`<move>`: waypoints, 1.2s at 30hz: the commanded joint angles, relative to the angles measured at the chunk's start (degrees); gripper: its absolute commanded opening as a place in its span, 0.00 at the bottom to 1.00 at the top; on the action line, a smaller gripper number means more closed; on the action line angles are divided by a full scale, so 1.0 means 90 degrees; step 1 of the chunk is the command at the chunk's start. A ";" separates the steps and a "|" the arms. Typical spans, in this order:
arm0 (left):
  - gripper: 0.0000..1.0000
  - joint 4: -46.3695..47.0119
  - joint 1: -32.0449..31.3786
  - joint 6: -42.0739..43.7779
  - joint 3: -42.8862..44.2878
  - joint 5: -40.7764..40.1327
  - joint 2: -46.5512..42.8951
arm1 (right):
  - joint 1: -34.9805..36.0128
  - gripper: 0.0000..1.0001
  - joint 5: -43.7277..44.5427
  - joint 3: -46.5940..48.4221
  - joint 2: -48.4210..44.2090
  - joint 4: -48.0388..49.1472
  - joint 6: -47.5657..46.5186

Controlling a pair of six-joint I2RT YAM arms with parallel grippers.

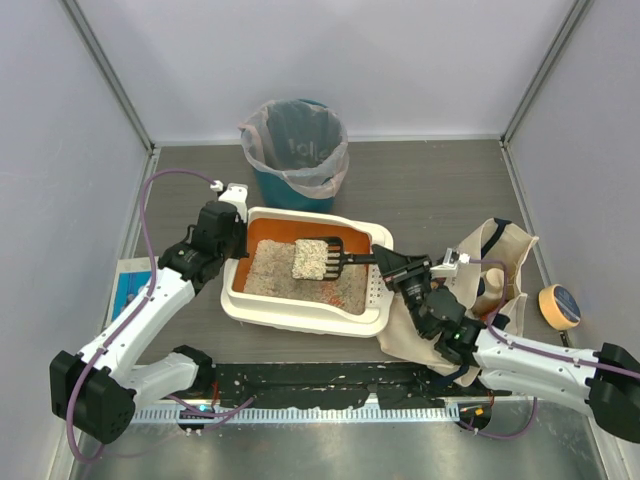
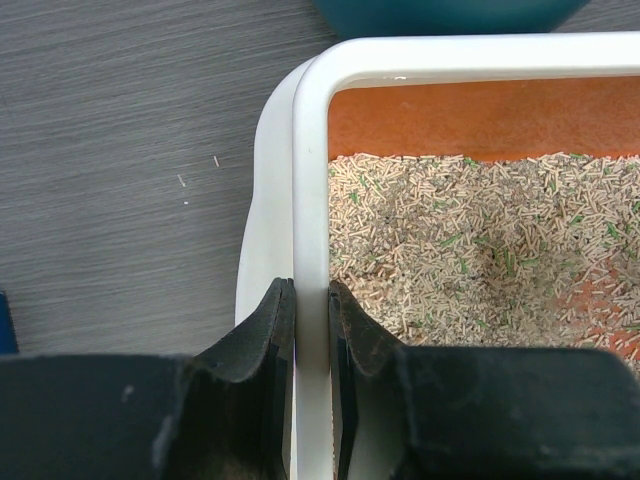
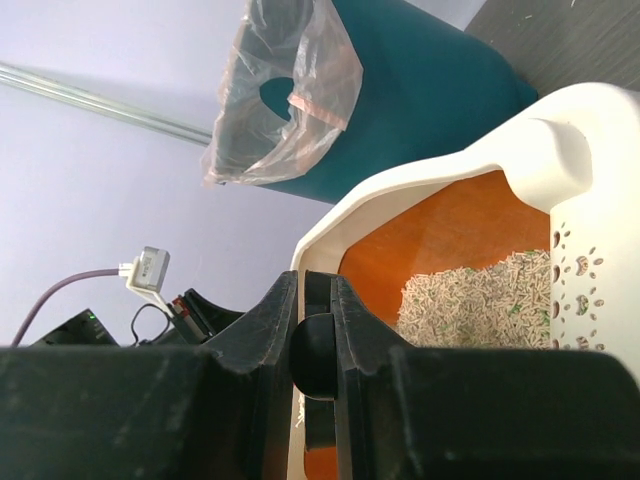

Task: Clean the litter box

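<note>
The litter box, a cream-white tray with orange inner walls and grey-beige litter, sits mid-table. My left gripper is shut on its left rim, one finger outside and one inside. My right gripper is shut on the handle of a black scoop. The scoop is held level over the box and carries a pale clump of litter. The perforated rim is at the box's right end.
A teal bin with a plastic liner stands just behind the box; it also shows in the right wrist view. A beige cloth tote bag lies right of the box, under my right arm. A tape roll lies far right.
</note>
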 commanded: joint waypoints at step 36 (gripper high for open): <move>0.00 0.0049 -0.0097 -0.0001 -0.0047 0.0546 -0.0073 | -0.0302 0.01 0.0505 -0.0110 -0.1364 -0.0594 0.0141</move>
